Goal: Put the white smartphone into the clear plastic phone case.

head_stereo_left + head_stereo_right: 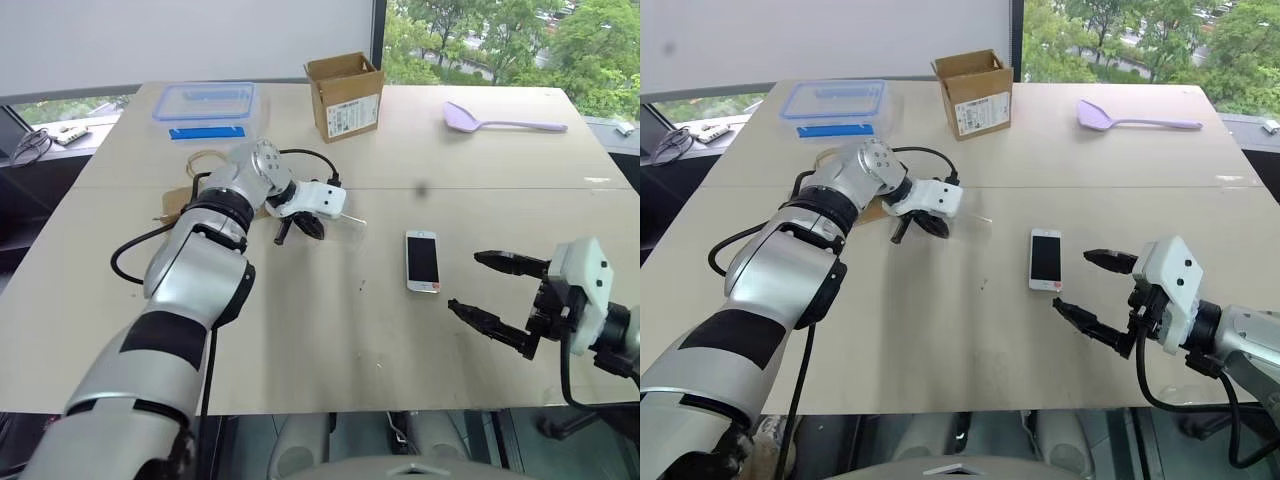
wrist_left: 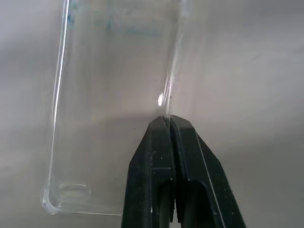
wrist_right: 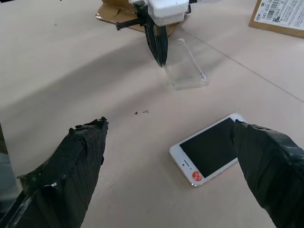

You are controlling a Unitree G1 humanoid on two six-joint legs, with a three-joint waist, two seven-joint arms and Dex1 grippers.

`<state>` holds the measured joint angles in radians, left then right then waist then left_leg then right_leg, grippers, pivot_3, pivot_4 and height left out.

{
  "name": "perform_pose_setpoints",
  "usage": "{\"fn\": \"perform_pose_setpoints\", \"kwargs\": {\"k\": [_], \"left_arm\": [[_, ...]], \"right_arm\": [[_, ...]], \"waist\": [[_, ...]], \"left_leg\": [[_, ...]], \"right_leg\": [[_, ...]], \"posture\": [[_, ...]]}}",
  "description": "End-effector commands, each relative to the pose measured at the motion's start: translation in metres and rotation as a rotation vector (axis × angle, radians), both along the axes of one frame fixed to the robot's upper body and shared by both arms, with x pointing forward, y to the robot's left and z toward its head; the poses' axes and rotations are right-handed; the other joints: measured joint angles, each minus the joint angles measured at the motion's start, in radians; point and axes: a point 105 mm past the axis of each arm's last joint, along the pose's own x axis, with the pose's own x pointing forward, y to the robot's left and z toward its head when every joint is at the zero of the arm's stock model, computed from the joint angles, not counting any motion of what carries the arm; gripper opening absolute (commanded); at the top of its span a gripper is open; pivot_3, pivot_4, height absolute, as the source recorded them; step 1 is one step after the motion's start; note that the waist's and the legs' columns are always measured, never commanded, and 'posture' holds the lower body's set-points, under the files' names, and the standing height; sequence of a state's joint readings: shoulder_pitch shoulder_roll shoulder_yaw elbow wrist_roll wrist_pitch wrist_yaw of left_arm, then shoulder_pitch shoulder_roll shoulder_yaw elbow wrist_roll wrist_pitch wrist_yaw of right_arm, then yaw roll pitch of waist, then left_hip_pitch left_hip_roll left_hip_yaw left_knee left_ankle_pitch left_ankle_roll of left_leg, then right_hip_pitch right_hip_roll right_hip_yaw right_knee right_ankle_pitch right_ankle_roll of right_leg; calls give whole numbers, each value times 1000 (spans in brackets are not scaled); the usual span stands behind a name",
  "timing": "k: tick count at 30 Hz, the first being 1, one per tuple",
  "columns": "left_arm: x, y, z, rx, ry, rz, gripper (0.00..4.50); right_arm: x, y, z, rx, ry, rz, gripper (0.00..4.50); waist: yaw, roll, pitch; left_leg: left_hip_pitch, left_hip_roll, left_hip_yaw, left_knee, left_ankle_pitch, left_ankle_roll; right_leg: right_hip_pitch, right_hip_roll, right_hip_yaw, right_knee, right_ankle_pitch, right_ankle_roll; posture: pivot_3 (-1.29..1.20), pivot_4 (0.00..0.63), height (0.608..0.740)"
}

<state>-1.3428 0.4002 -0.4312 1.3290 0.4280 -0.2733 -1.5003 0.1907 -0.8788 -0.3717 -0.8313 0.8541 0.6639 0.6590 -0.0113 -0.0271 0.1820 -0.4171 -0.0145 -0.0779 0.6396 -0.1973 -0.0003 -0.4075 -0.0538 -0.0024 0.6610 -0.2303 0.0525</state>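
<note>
The white smartphone (image 1: 422,260) lies flat on the table, screen up, right of centre. The clear plastic phone case (image 3: 187,66) lies on the table to its left, near-invisible. My left gripper (image 1: 300,228) points steeply down at the case. Its black fingers (image 2: 166,156) are shut, pinching one long side wall of the case (image 2: 114,95). My right gripper (image 1: 463,282) hovers open just right of the phone, nearer the front edge. Its wide-spread fingertips (image 3: 90,142) face the phone (image 3: 209,149), with nothing between them.
A cardboard box (image 1: 345,95) stands at the back centre. A clear storage box with a blue-rimmed lid (image 1: 205,103) sits at the back left, with a blue strip (image 1: 207,132) in front of it. A lilac spatula (image 1: 500,120) lies at the back right. A black cable (image 1: 130,262) trails by the left arm.
</note>
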Motion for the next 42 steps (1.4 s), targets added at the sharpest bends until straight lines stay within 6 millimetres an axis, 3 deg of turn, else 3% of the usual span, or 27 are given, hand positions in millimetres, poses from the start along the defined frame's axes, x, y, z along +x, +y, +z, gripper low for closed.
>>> {"fn": "perform_pose_setpoints", "kwargs": {"k": [1, 5, 10, 15, 28, 37, 42], "left_arm": [[-6, -2, 10, -53, 84, 17, 29], [-5, -6, 19, -74, 82, 18, 29], [-12, -22, 5, -80, 122, 7, 29], [-35, -39, -7, -117, 172, -2, 29], [-81, -63, -5, -199, 213, 38, 29], [-78, -56, -7, -213, 152, 141, 29], [-83, -40, -13, -175, 149, 148, 29]], "right_arm": [[-3, 0, 12, -9, -73, 1, 4500], [-3, 0, 10, -9, -73, 0, 4500], [-7, -2, 5, -3, -55, -13, 4500], [-10, -3, 3, 7, -57, -50, 4500], [-16, 2, -3, 18, -68, -99, 4500], [-13, 4, -5, 12, -66, -137, 4500], [-8, 6, -6, 1, -70, -150, 4500]], "waist": [[-1, 0, 0], [-1, 0, 0], [0, 0, 0], [-2, 1, 0], [-2, 1, 0], [-1, 1, 0], [-3, 1, -1]], "left_leg": [[0, 0, 0, 0, 0, 0], [0, 0, 0, 0, 0, 0], [0, 0, 0, 0, 0, 0], [0, 2, -1, 0, 0, 0], [1, 2, 0, 0, 0, 0], [1, 2, 0, 0, 0, 0], [1, 2, 0, 0, 0, 0]], "right_leg": [[0, 0, 0, 0, 0, 0], [0, 0, 0, 0, 0, 0], [0, 0, 0, 0, 0, 0], [0, 0, 0, 0, 0, 0], [0, 0, 1, 1, 0, -1], [0, 0, 1, 1, -1, -1], [0, 0, 1, 0, -2, -3]], "posture": [[0, 150, 740], [0, 150, 740], [0, 150, 740], [0, 150, 740], [0, 150, 740], [0, 150, 740], [0, 150, 740]]}}
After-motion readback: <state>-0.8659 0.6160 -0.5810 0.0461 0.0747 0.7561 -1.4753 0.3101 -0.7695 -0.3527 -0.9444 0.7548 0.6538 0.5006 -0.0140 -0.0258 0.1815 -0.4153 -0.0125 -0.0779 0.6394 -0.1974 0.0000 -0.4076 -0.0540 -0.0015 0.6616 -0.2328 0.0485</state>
